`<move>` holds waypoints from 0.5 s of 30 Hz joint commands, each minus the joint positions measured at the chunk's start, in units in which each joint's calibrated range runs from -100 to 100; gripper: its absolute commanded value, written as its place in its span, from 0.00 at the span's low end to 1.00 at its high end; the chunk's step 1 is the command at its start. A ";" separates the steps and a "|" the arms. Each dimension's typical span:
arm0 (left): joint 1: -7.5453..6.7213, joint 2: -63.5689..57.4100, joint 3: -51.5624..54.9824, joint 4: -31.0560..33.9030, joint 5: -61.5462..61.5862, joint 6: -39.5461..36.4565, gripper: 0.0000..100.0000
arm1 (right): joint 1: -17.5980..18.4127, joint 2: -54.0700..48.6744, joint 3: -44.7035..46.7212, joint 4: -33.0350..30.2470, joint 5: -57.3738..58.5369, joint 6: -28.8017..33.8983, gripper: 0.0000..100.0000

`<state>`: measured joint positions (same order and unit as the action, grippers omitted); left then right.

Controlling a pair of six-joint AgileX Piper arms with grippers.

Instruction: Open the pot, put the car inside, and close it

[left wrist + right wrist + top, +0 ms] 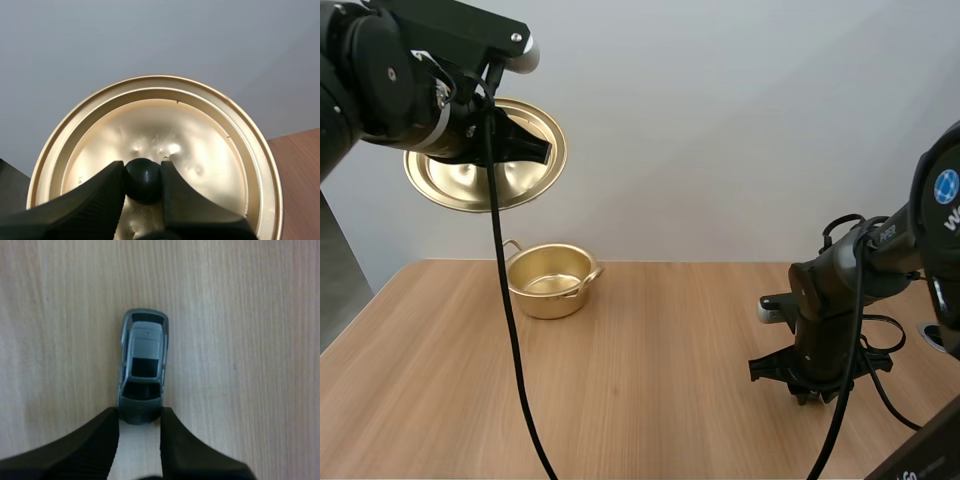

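Observation:
My left gripper (533, 149) hangs high above the table's left side, shut on the black knob (143, 180) of the golden lid (460, 185), which is tilted on edge. The lid (200, 135) spreads out wide behind the fingers. Below it the golden pot (551, 299) stands open and empty at the back left of the table. A small grey toy car (144, 362) lies on the wood. My right gripper (139, 415) pinches the car's near end between its fingertips. That right gripper (809, 392) points down at the table on the right.
The wooden table (650, 380) has bare surface between the pot and my right arm. A plain white wall stands behind it. The table runs on past my right arm.

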<state>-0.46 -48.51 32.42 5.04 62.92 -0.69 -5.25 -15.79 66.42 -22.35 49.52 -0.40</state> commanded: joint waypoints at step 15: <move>0.01 -1.09 -0.04 0.00 3.15 1.43 0.00 | 0.01 -2.52 -2.77 -3.65 -6.76 0.04 0.00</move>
<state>-0.46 -49.11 32.42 5.04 66.79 0.66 -5.25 -17.40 64.43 -26.02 42.75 -0.40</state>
